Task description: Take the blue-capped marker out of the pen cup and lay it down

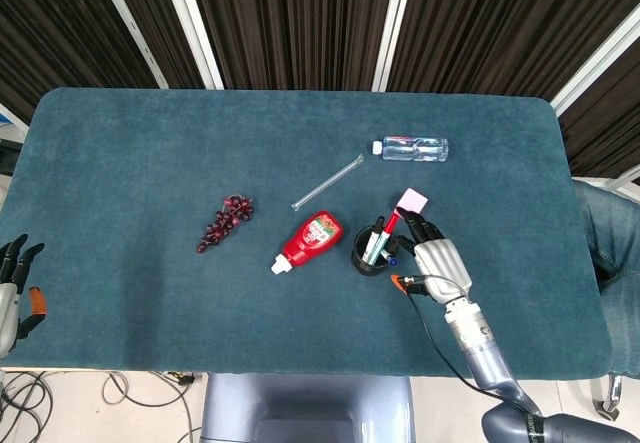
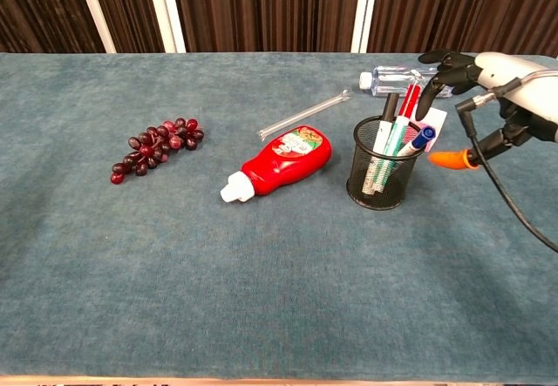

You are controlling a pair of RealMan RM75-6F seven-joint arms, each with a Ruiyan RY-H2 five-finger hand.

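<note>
Silver right hand point(image 1: 437, 260), black fingers point(image 2: 440, 59), orange thumb tip, black cable

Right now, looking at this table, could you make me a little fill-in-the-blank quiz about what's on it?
1. The blue-capped marker stands inside the black mesh ____.
2. The red squeeze bottle lies on its ____.
3. Far left of the bottle lies a bunch of dark ____.
4. The robot's ____ hand hovers open beside the pen cup, holding nothing.

Missing words: cup; side; grapes; right
</note>
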